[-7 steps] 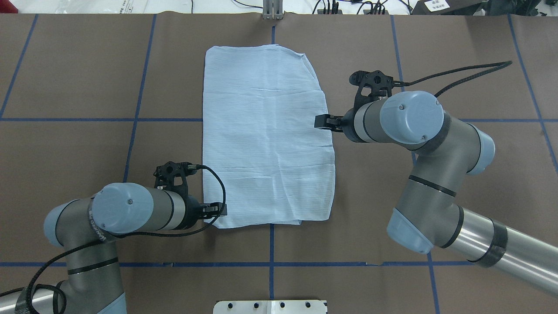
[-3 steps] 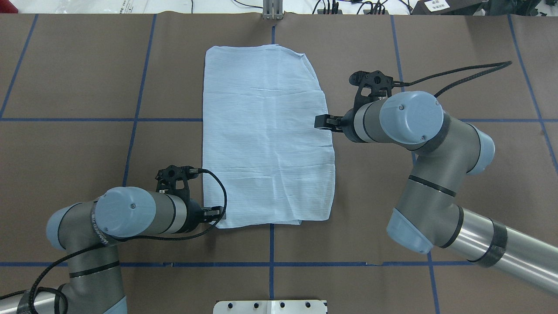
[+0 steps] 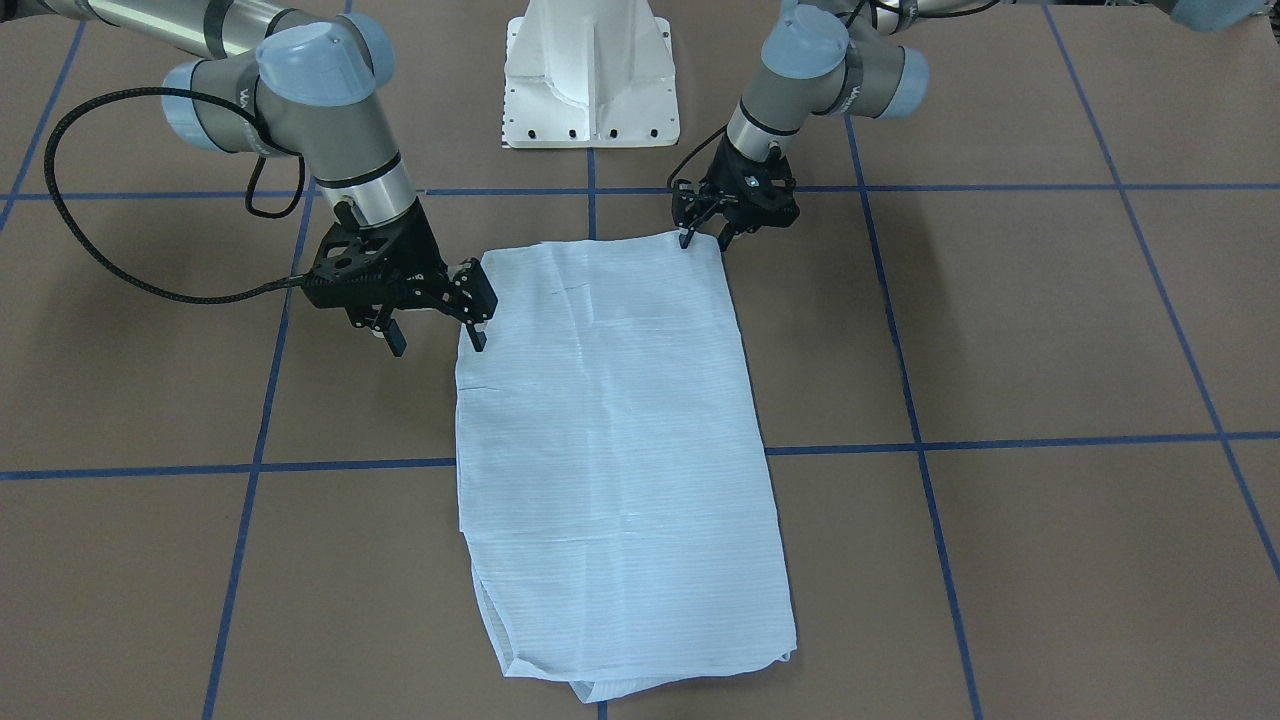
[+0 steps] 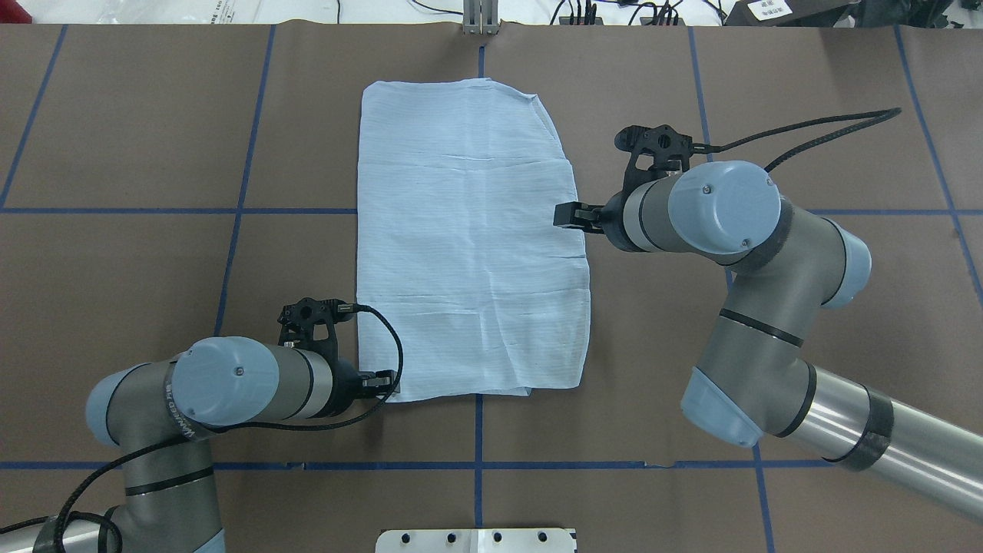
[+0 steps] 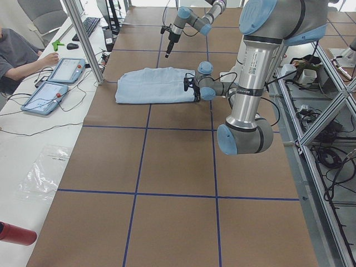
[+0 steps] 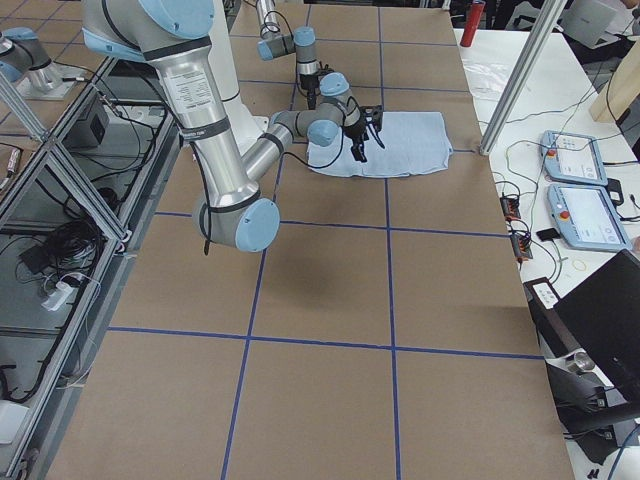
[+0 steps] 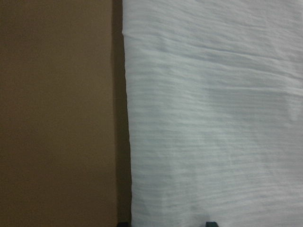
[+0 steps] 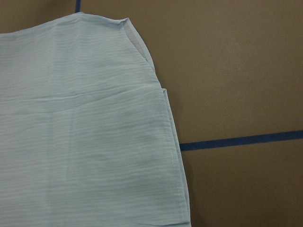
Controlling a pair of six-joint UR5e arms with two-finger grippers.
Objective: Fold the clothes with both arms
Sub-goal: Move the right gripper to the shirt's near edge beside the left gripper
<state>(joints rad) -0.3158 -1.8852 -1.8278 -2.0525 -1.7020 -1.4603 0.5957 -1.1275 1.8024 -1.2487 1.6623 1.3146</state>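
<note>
The pale-blue shirt [image 4: 468,246] lies flat, folded into a long rectangle on the brown table; it also shows in the front view [image 3: 610,450]. My left gripper [image 4: 382,379] is open at the shirt's near-left corner; in the front view [image 3: 704,240] its fingers hang low over that corner. The left wrist view shows the shirt's edge [image 7: 213,118] between the two fingertips. My right gripper [image 4: 564,215] is open, held above the shirt's right edge about midway along; in the front view [image 3: 437,338] its jaws stand wide. The right wrist view shows the shirt and the table beside it.
The white pedestal base [image 3: 590,80] stands at the robot's side of the table. Blue tape lines [image 4: 478,430] grid the brown surface. An operator [image 5: 16,50] with tablets [image 5: 67,69] sits beyond the far edge. A red bottle [image 5: 14,233] lies there too.
My left gripper has slid a little toward the robot along the shirt's left edge, to the near-left corner. The right arm and the shirt have not moved.
</note>
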